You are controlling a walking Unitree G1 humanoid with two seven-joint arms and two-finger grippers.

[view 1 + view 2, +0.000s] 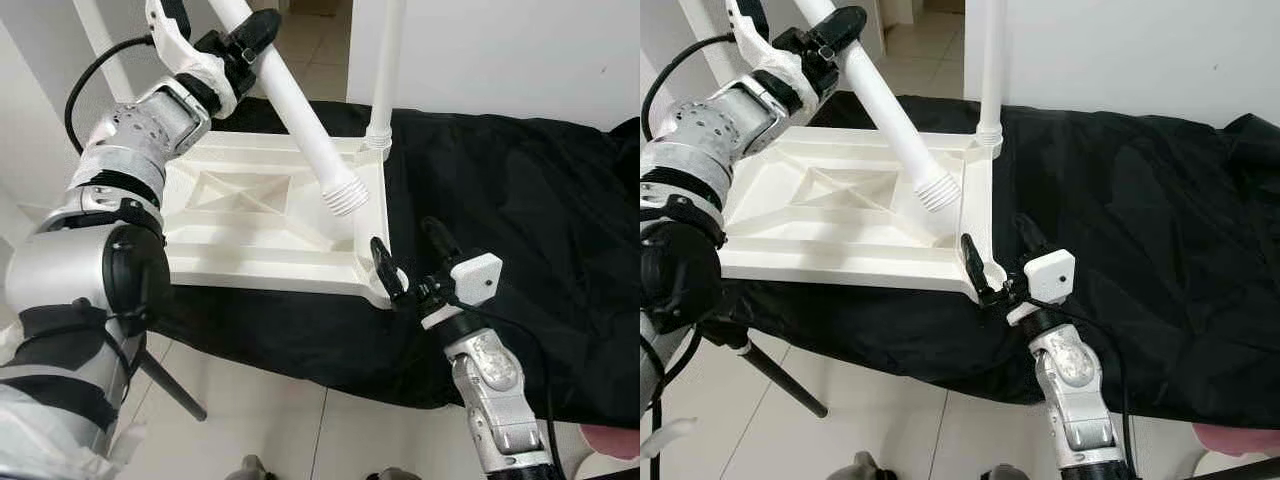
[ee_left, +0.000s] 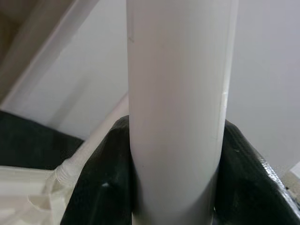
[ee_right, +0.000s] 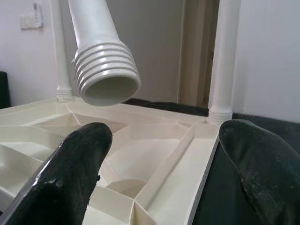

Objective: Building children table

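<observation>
The white plastic tabletop [image 1: 262, 215] lies upside down on a black cloth [image 1: 520, 210], its ribbed underside facing up, with its near edge close to the cloth's front edge. One white leg [image 1: 386, 70] already stands upright in the far right corner socket, and in the right wrist view another upright leg [image 3: 59, 51] can be seen at a further corner.

A loose table leg [image 1: 295, 110] hangs tilted over the tabletop — its threaded end [image 1: 346, 197] points down toward the near right corner and sits above the surface, not in a socket. The left gripper [image 1: 240, 45] is clamped around this leg higher up the tube; in the left wrist view its black fingers [image 2: 101, 187] press against both sides of the white tube [image 2: 178, 108].

The right gripper [image 1: 405, 262] reaches up from below to the near right corner of the tabletop. Its fingers [image 3: 70, 173] are spread wide, holding nothing — one hovers above the corner of the tabletop and the other is out over the black cloth. From the right wrist camera, the hollow threaded end [image 3: 108, 72] of the tilted leg hovers just above the tabletop beyond the left finger's tip.

The cloth covers a low surface, with pale floor tiles [image 1: 260, 420] in front of it and a white wall [image 1: 520, 50] behind. A thin dark rod [image 1: 170, 385] slants to the floor under the cloth's left end.
</observation>
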